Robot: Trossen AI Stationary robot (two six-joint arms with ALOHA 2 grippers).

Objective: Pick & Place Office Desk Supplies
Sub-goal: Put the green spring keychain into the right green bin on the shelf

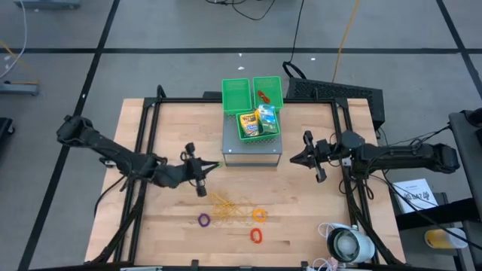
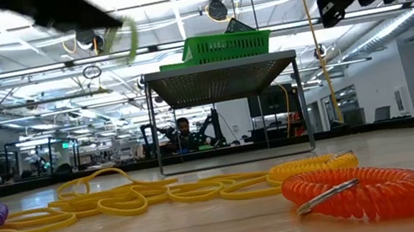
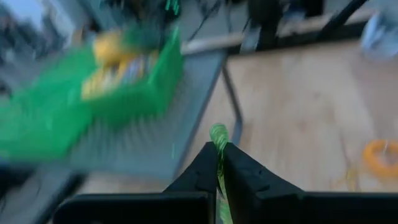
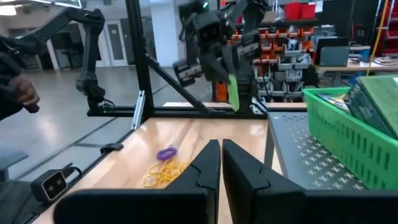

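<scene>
My left gripper (image 1: 205, 170) is raised above the table left of the grey stand (image 1: 252, 150) and is shut on a green coiled ring (image 3: 219, 134). The ring also shows hanging below it in the low view (image 2: 129, 40) and the right wrist view (image 4: 233, 91). My right gripper (image 1: 304, 158) hovers right of the stand, shut and holding nothing. The tan rubber bands (image 1: 226, 203), purple ring (image 1: 203, 220), orange ring (image 1: 259, 215) and red ring (image 1: 256, 235) lie on the table. The crayon box (image 1: 248, 123) and green-white packet (image 1: 267, 117) sit in a green bin. My left gripper pinches the green ring between its two fingers; a loop of the coil (image 3: 218, 132) sticks out past the fingertips. The ring is lifted clear of the table and hangs below the fingers (image 4: 233, 93).
Green mesh bins (image 1: 236, 92) stand on the grey perforated stand at the table's far middle; a red item (image 1: 263, 96) lies in the far right bin. A white round device with cables (image 1: 346, 245) sits at the near right corner. A black frame edges the table.
</scene>
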